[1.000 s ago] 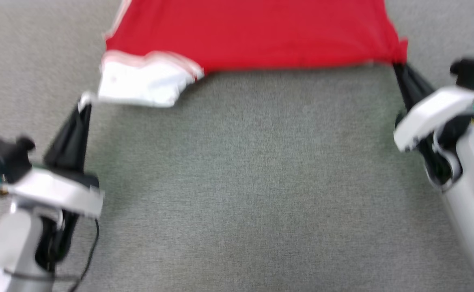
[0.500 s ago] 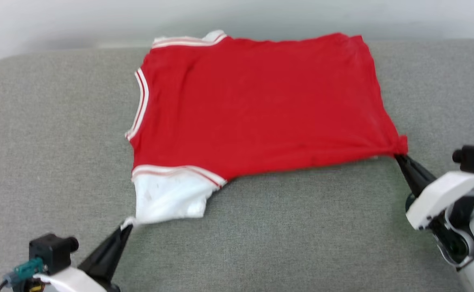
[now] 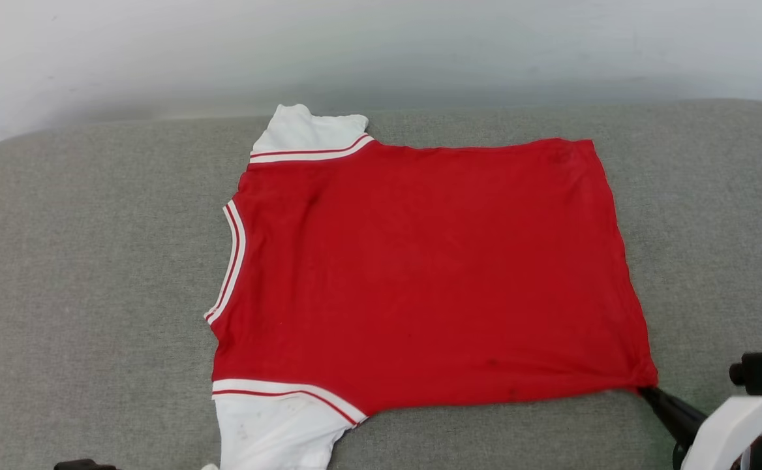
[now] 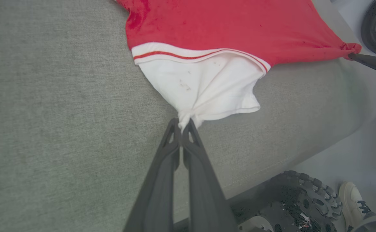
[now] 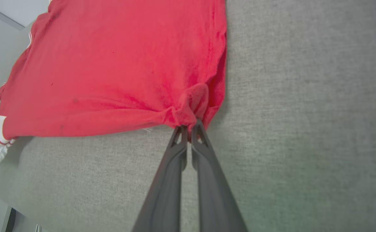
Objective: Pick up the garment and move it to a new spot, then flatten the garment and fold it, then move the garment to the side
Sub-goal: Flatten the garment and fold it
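Lying spread over the grey fabric-covered tabletop (image 3: 94, 261), the garment (image 3: 420, 274) is showing a plain red face upward, with its neckline pointing toward the robot's left and its hem toward the right. The left end effector (image 4: 183, 124) is pinching the bunched corner of the near white sleeve (image 4: 204, 87), its two dark fingers closed together on the cloth. The right end effector (image 5: 189, 129) is clamping the near hem corner (image 5: 192, 103), where the red fabric is gathering into a small knot of folds. Between the two grips the near edge is running fairly straight along the tabletop, and the far white sleeve (image 3: 306, 130) is resting flat toward the back edge.

The cloth is looking light, thin and completely limp, so it is probably going to sag and crease wherever it is not being supported or held taut. The woven tabletop is likely dragging on it too, so sliding it is risking bunching, while lifting is looking safer. Corners and trimmed edges are offering the best hold: the striped sleeve band and the stitched hem are thicker and less prone to slipping out than open red fabric. Both layers are needing to be caught together at each corner, or the shirt is likely to open instead of folding cleanly.
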`<state>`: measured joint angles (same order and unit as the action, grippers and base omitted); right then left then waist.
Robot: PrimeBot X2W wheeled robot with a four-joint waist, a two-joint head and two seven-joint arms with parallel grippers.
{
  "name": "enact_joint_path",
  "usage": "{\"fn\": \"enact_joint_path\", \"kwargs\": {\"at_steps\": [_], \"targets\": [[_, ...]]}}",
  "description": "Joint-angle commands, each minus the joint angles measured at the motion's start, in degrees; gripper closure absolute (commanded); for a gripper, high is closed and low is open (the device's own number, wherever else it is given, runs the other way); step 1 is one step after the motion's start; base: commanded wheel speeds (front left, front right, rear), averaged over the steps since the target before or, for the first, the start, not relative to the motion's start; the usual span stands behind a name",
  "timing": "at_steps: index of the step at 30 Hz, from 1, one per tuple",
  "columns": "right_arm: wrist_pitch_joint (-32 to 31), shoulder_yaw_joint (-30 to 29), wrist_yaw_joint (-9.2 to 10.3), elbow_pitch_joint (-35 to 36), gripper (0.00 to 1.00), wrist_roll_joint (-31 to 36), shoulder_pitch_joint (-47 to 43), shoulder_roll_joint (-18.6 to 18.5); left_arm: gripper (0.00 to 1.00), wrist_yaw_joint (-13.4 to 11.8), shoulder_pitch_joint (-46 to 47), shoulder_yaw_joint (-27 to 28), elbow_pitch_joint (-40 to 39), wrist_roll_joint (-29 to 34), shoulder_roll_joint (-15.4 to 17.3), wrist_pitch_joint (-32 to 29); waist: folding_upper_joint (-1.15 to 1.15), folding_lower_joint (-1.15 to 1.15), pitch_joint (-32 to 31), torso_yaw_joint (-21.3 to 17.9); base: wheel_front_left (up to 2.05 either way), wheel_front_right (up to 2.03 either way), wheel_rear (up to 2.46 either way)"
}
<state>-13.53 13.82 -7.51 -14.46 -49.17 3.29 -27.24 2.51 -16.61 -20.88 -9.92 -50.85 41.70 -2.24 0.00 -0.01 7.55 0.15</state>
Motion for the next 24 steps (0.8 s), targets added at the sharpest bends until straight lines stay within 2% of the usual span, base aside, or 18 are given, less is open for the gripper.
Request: {"fn": "enact_joint_path", "kwargs": {"at_steps": [1, 8, 17, 24], "targets": [[-1.01, -0.48, 0.04, 1.39, 1.0, 0.48, -1.75, -0.59, 1.0, 0.13, -0.98, -0.08, -0.23, 0.42, 0.9, -0.28, 0.0, 0.01, 0.23, -0.16, 0.0, 0.0, 0.0], [-4.4, -3.47, 0.04, 6.58, 1.0, 1.55, -3.97, 1.28, 1.0, 0.1, 0.91, 2.01, -1.91, -0.02, 0.21, 2.72, 0.0, 0.01, 1.72, -0.64, 0.0, 0.0, 0.0], [-8.61, -8.78, 0.03, 13.65, 1.0, 2.57, 1.6, 4.17, 1.0, -0.43, 7.84, 6.49, -6.48, 0.11, 0.0, 6.1, 0.0, 0.01, 5.82, -1.64, 0.0, 0.0, 0.0], [-12.52, -10.03, 0.03, 15.57, 1.0, 5.95, 6.48, 6.9, 1.0, -0.96, 16.13, 7.17, -4.92, 3.31, -0.64, 7.15, 0.0, 0.01, 10.22, -2.25, 0.0, 0.0, 0.0]]}}
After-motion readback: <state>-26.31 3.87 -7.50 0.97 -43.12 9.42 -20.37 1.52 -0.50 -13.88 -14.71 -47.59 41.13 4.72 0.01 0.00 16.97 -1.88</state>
